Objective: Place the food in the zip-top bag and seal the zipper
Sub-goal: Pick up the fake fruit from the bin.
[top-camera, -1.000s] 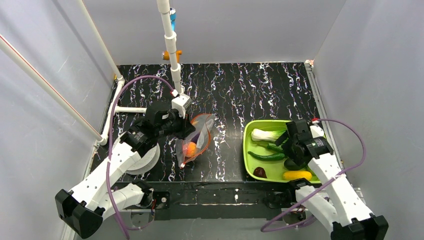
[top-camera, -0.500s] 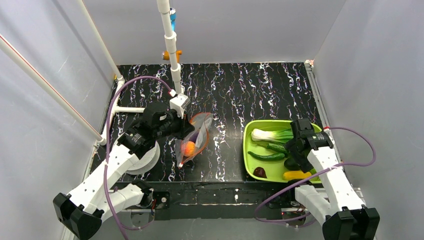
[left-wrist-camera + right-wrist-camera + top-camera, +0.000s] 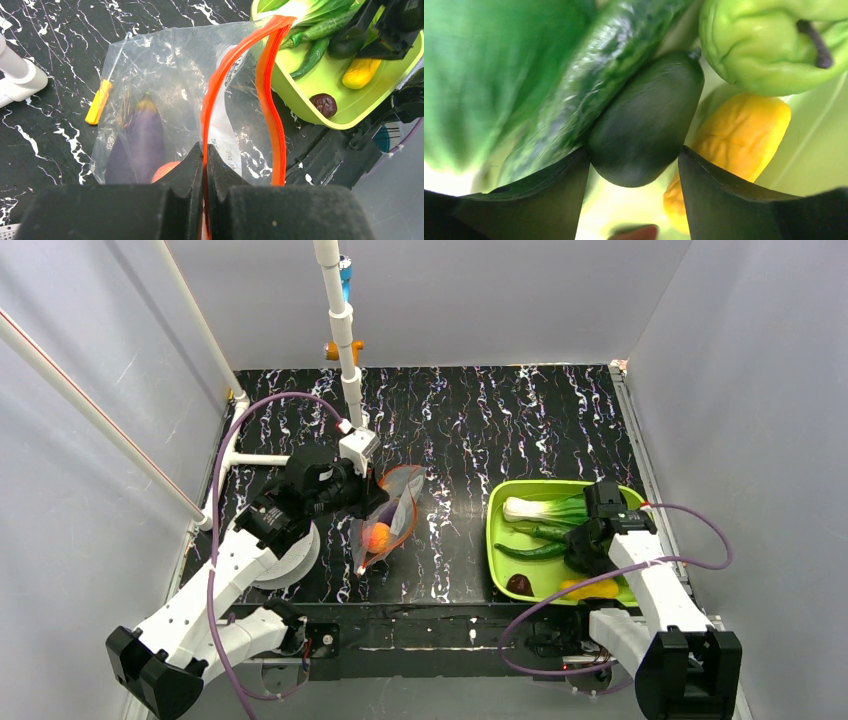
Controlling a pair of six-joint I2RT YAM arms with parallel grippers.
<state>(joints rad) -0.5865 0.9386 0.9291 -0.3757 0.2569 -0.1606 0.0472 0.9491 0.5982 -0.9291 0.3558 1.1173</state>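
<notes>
**Avocado pick in progress, bag held open**

We're mid-load. The zip-top bag [image 3: 395, 518] lies on the counter [image 3: 500, 420] left of the green tray [image 3: 492, 540], near it but not touching. The eggplant [image 3: 137, 140] and peach [image 3: 165, 172] are inside the bag.

Left jaws are pinched tight on one lip of the zipper [image 3: 267, 100], keeping the mouth open on the tray side.

Right jaws are down inside the tray, one face on each side of the avocado [image 3: 644, 120]. Both look to be at its skin, but we can't tell if they've clamped.

Also in the tray:
- cucumber [image 3: 589, 85], against the avocado
- yellow piece [image 3: 734, 135] and bright green round one [image 3: 764, 45], just beside it
- bok choy [image 3: 540, 508], at the far end
- plum [image 3: 323, 104], in the near-left corner

Next, as we judge it: confirm the grip, lift clear of the tray rim, carry left to the mouth, and release. The avocado is smooth and rounded, so we'd expect a slip risk. Sealing waits until the tray is emptied.
</notes>
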